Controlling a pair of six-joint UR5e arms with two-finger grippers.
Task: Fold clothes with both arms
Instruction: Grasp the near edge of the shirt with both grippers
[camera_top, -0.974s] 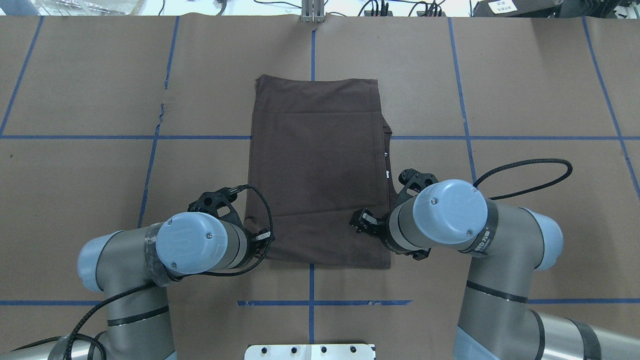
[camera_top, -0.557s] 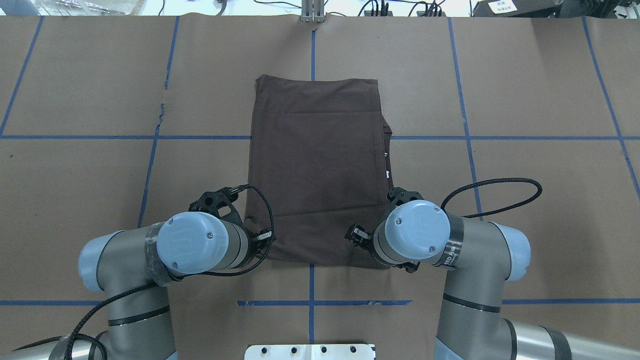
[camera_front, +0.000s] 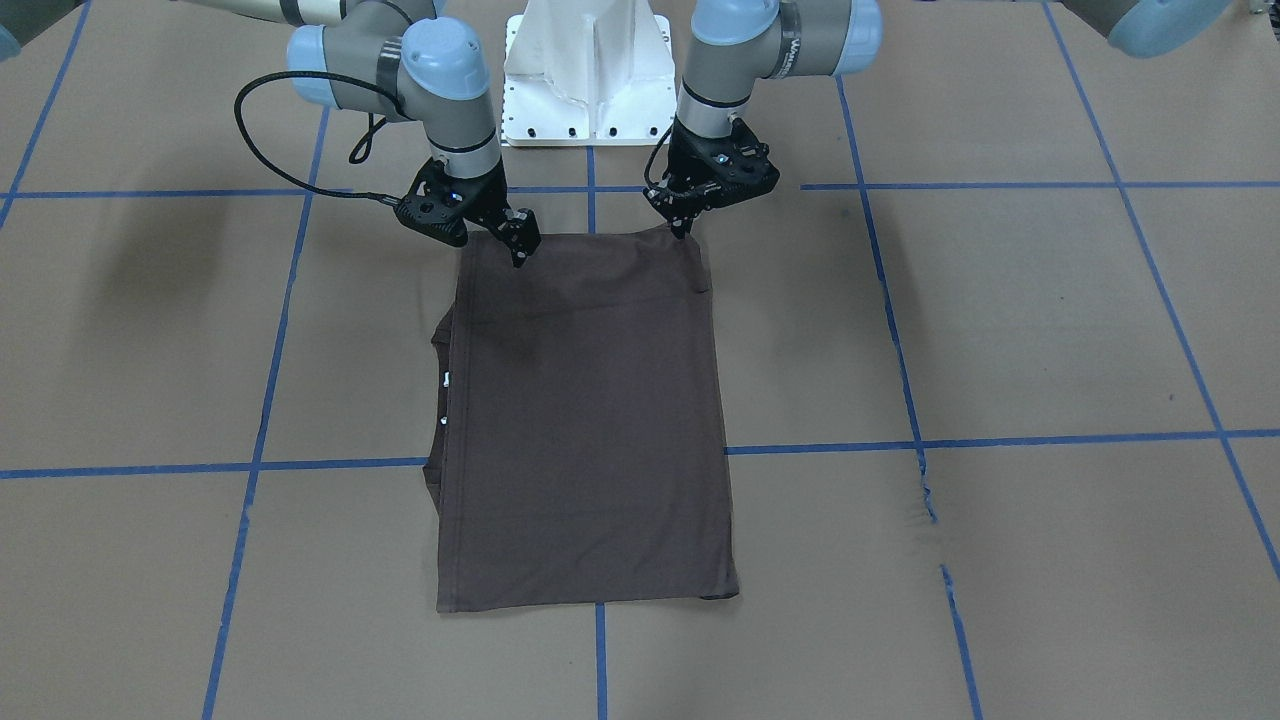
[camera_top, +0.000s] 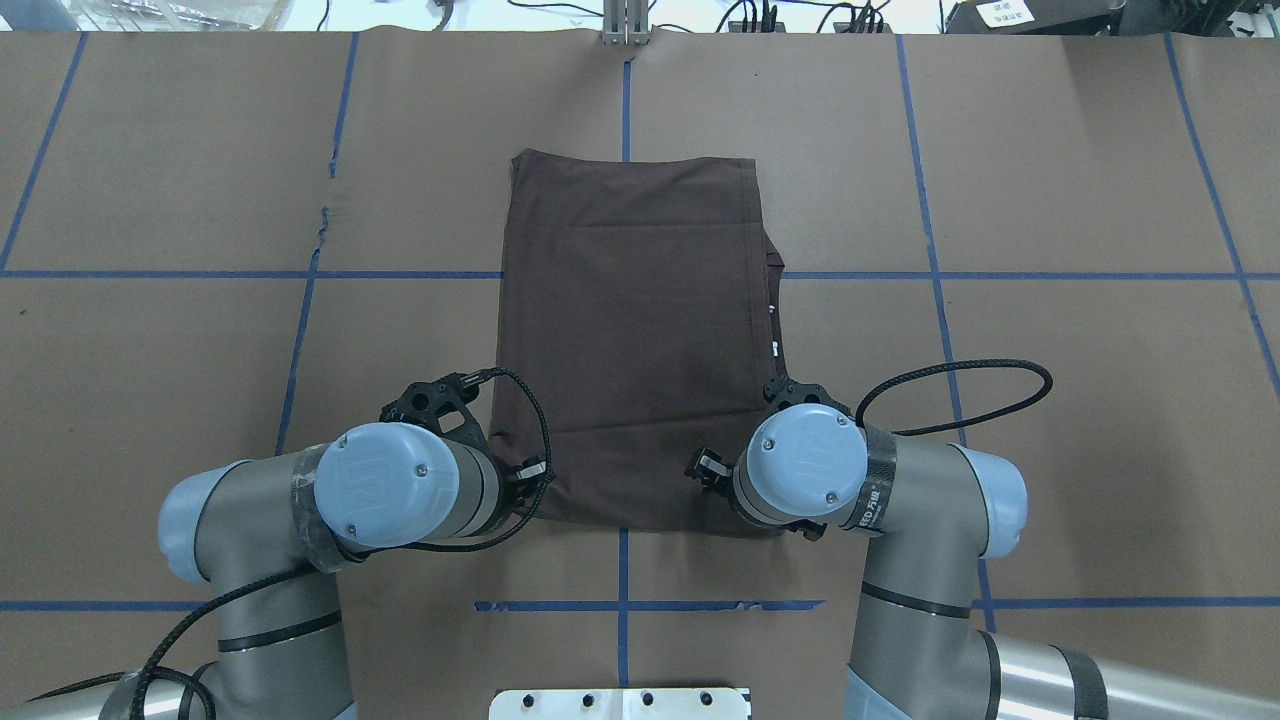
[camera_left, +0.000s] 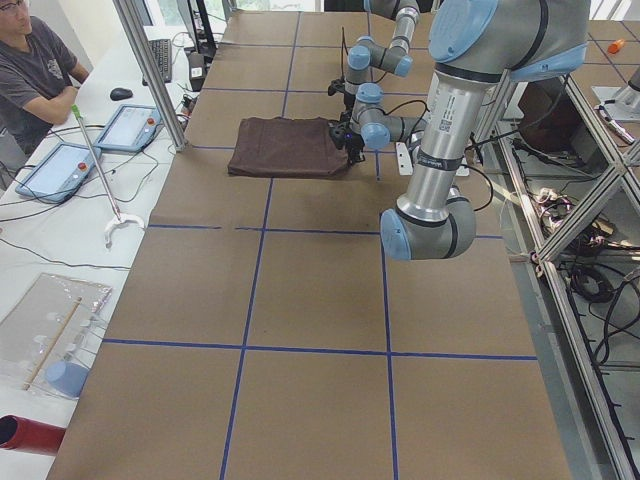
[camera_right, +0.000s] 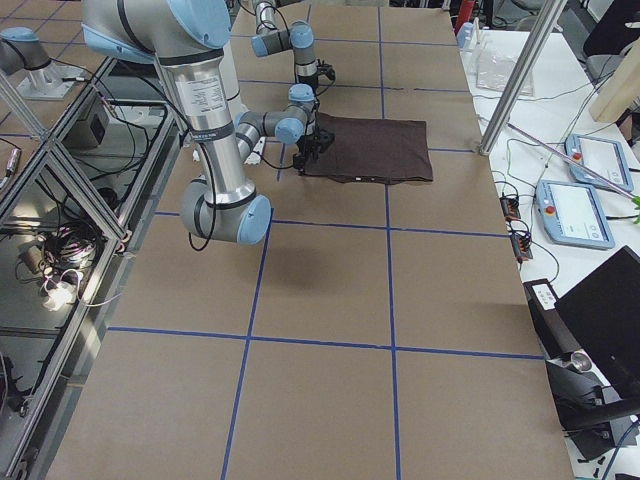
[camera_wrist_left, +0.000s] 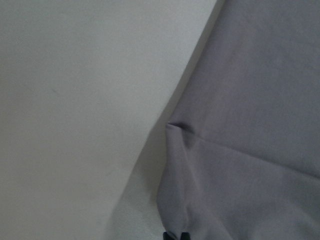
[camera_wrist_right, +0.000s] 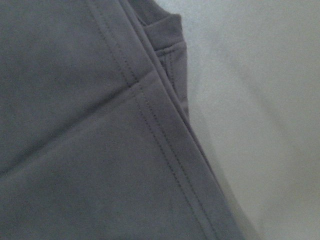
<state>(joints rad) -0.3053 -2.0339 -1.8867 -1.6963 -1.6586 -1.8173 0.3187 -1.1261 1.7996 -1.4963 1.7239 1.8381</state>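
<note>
The left gripper (camera_front: 683, 232) is pinching the shirt (camera_top: 640, 330) at its near corner on the robot's left: in the left wrist view the black fingertips (camera_wrist_left: 175, 236) are sitting together at the bottom edge, with the cloth rising in a small ridge towards them. The right gripper (camera_front: 521, 252) is pointing down onto the opposite near corner, its tips touching or just over the fabric; its jaws are wide open, and the right wrist view is showing only stitched seams and layered edges close up. Both wrists are hanging steeply over the shirt's near short edge, the left arm (camera_top: 390, 485) coming in from the robot's left and the right arm (camera_top: 810, 465) from its right, a black cable (camera_top: 960, 385) looping out beside the latter. The shirt is lying flat at mid-table as a long folded rectangle, running away from the robot across a blue tape line (camera_top: 250, 274), with under-layers and small white marks (camera_top: 775, 347) peeking out along its right long edge. The brown table (camera_top: 1080, 180) is carrying it, the white pedestal (camera_front: 590, 70) is standing behind the arms, and a person (camera_left: 30, 70) is sitting beyond the far side.
</note>
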